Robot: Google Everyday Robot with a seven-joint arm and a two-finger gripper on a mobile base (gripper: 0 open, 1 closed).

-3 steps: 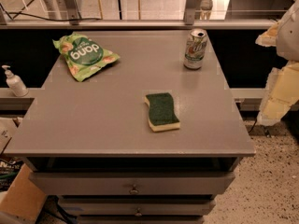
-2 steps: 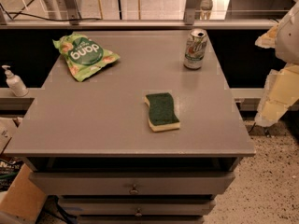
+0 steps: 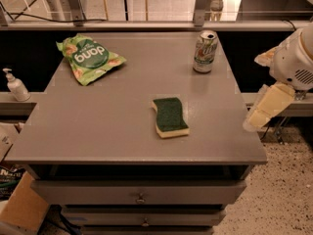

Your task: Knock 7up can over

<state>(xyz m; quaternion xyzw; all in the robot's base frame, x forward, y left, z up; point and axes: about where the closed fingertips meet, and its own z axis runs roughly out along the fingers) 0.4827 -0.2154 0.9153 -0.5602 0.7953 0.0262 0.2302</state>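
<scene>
7up can [image 3: 205, 51] upright, unmoved | gripper [image 3: 254, 121] right of table [image 3: 98, 131], moved left and lower | grip state: open

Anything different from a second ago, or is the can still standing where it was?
The pincer, off the right edge of the table, has edged left toward the table and sits a little lower; it touches nothing. The 7up can stands upright near the far right corner as before. The sponge and green snack bag have not moved.

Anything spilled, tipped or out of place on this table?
Nothing stands out. The 7up can stands upright near the far right corner, the sponge and snack bag lie flat, and the gripper hangs right of the table.
</scene>
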